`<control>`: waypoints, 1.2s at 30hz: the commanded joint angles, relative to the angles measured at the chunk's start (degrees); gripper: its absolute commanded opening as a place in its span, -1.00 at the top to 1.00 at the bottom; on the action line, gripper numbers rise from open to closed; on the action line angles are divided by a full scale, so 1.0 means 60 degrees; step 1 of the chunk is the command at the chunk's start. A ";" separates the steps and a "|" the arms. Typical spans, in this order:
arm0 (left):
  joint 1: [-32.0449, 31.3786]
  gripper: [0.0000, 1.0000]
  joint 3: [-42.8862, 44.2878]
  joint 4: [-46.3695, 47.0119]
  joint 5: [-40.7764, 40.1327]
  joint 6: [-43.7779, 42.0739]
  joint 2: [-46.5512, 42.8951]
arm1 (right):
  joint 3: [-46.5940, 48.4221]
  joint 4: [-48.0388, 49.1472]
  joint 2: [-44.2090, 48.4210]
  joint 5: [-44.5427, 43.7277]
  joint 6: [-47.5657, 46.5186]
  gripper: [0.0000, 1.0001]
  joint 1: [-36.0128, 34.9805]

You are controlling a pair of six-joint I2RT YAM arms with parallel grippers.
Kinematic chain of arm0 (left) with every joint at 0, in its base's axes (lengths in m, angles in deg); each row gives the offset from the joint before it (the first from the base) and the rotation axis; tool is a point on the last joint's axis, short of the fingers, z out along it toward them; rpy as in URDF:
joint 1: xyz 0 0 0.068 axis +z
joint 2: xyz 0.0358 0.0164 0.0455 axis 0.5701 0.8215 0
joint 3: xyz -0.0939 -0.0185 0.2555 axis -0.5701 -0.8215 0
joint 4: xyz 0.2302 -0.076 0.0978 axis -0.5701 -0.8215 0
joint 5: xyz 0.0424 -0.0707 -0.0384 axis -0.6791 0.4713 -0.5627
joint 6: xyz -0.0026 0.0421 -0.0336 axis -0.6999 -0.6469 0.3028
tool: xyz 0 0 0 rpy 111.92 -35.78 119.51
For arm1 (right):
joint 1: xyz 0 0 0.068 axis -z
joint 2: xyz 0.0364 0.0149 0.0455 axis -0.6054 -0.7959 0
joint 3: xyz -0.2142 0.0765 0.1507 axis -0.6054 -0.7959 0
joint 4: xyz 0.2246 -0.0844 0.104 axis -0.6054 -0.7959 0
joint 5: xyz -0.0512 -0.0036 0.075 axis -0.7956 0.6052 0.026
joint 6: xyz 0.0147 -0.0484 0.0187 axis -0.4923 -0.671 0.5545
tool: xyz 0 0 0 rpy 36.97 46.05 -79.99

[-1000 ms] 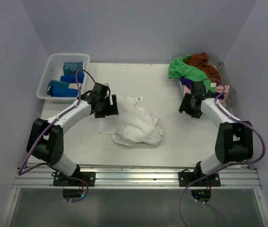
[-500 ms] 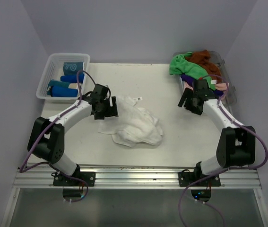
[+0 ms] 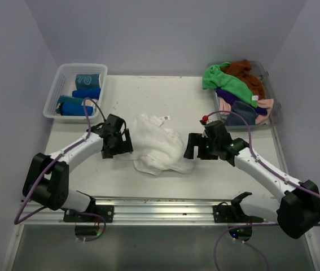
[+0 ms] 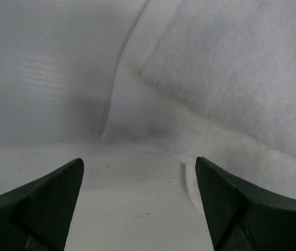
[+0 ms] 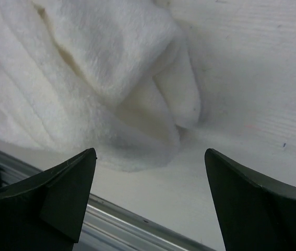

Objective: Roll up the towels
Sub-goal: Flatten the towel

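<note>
A crumpled white towel (image 3: pixel 158 145) lies in a heap at the table's middle; it also shows in the left wrist view (image 4: pixel 231 78) and the right wrist view (image 5: pixel 90 78). My left gripper (image 3: pixel 123 147) is open and empty at the towel's left edge. My right gripper (image 3: pixel 192 148) is open and empty at the towel's right edge. Green (image 3: pixel 223 81), rust-brown (image 3: pixel 244 72), purple (image 3: pixel 226 95), pink (image 3: pixel 264 104) and slate grey (image 3: pixel 241 111) towels are piled in the clear tub (image 3: pixel 276 113) at the back right. Blue rolled towels (image 3: pixel 80 101) sit in the white basket (image 3: pixel 58 79) at the back left.
The metal rail (image 3: pixel 165 209) runs along the table's near edge and shows at the bottom of the right wrist view (image 5: pixel 132 230). Grey walls close in the left, back and right sides.
My right arm has swung from the clear tub down and left to the white towel's right edge. My left gripper has moved slightly down along the towel's left edge.
</note>
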 commanded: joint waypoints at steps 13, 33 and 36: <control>0.0077 0.35 -0.0278 0.1754 -0.0153 0.0571 0.1096 | -0.0700 0.1702 -0.0987 0.0045 0.0325 0.11 -0.1012; 0.2845 1.00 1.0018 -0.0574 0.0594 -0.0880 0.0086 | 1.1410 -0.1475 -0.3112 -0.2081 -0.2107 0.96 0.0746; 0.3022 1.00 1.0227 -0.0590 0.0609 -0.0924 -0.0484 | 1.0893 -0.1346 -0.2500 -0.1467 -0.2136 0.92 0.0746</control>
